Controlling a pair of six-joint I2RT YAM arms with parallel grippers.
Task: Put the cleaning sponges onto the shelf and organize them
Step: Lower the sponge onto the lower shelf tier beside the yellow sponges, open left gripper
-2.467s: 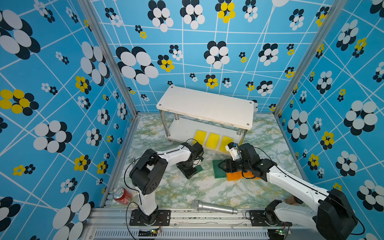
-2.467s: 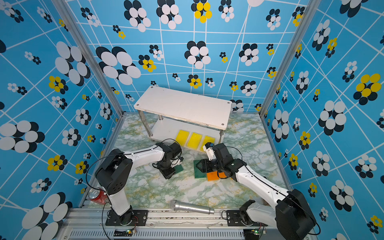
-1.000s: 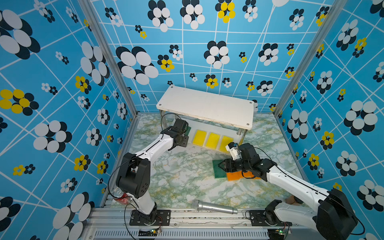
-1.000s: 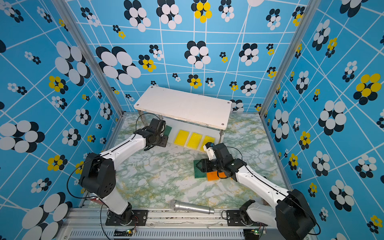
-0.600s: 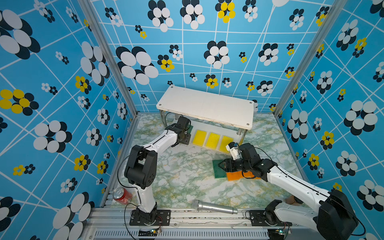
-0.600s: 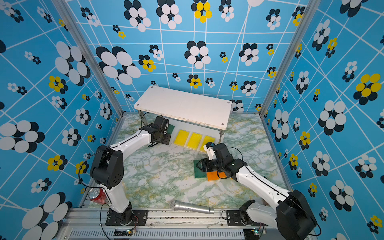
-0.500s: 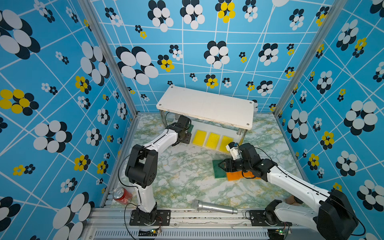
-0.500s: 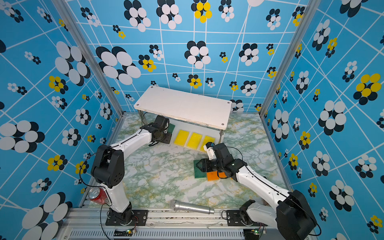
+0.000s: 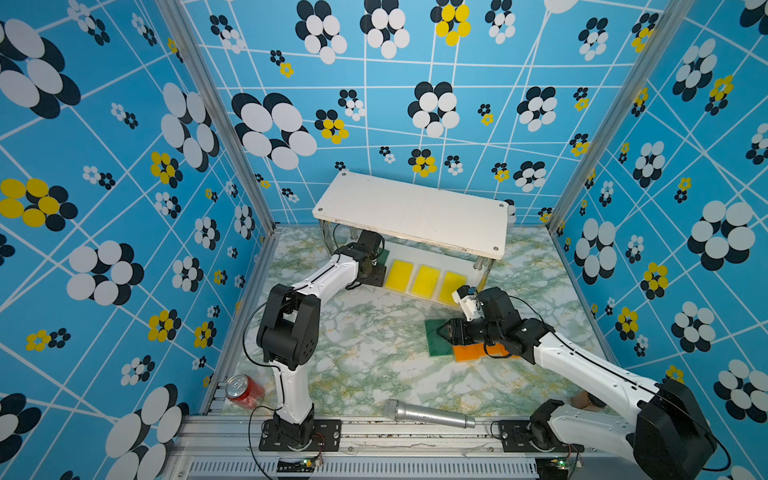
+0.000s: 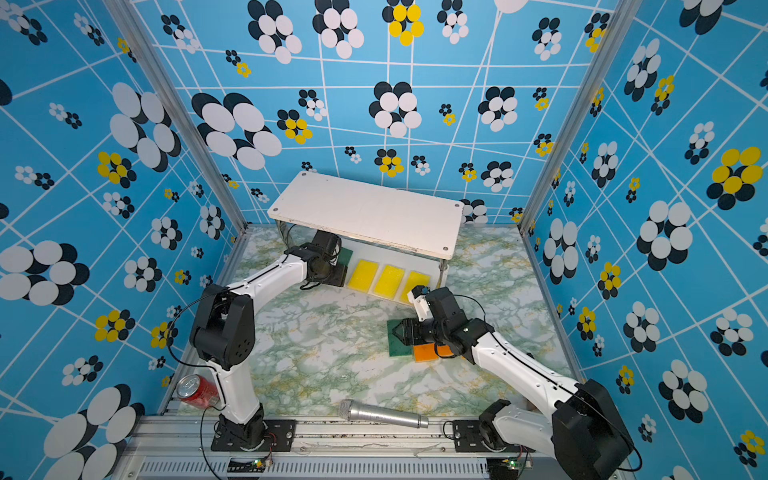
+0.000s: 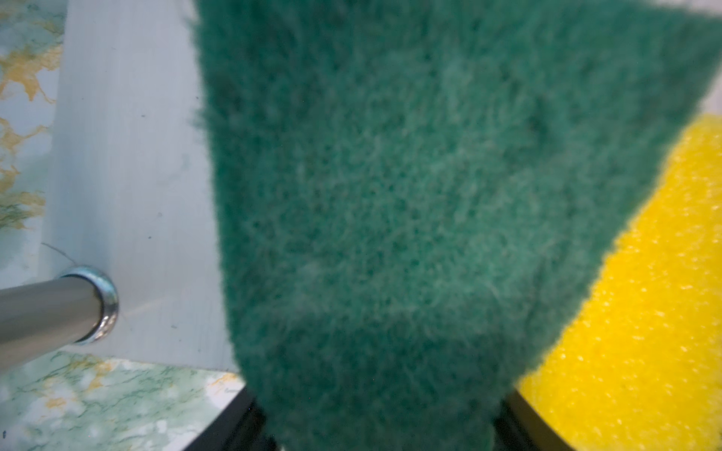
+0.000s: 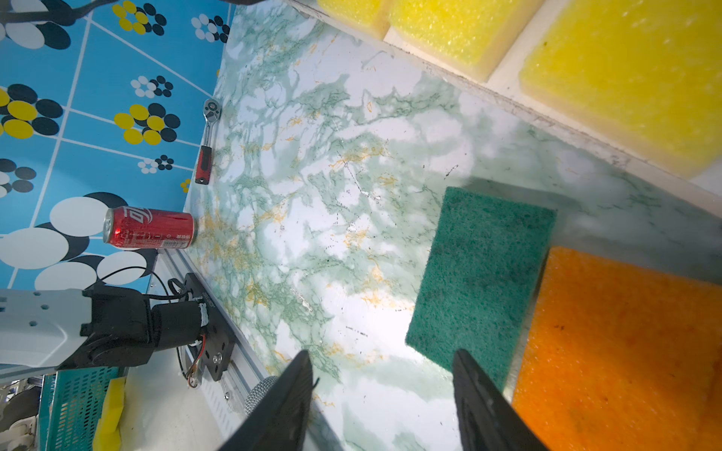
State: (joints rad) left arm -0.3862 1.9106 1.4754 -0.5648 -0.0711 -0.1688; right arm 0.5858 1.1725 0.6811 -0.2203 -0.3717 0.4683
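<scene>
Right wrist: open marble (image 12: 312, 195) (beside green sponge (image 12: 480, 281))

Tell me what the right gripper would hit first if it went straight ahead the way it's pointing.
Probably the green-veined marble tabletop, just beside the flat dark green sponge; depth is unclear, and the open right gripper may clip that sponge's corner first.

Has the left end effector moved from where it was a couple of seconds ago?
Yes. The left end effector went from the open table back to the shelf, reaching onto its lower board beside the leftmost yellow sponge.
</scene>
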